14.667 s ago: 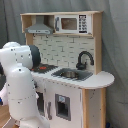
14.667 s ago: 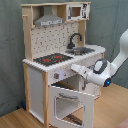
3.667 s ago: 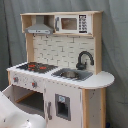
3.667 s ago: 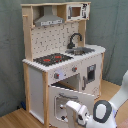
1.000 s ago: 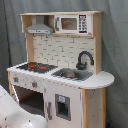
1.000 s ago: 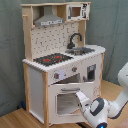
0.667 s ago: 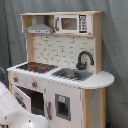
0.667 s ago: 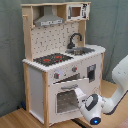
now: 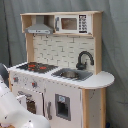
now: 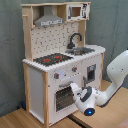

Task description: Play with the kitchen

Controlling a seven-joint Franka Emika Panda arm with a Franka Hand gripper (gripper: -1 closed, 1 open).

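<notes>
Fingers (image 10: pixel 73 88) at kitchen (image 10: pixel 50 47) oven door in second exterior view only

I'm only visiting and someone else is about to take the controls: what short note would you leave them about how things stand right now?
Gripper: pressed against the oven door of the kitchen; whether its fingers are open or shut cannot be seen.
Kitchen: upright on the wooden floor, stovetop, sink and faucet untouched.
Done: oven door looks closed or nearly so.
Left: confirm it is fully shut, then back the arm away.
</notes>
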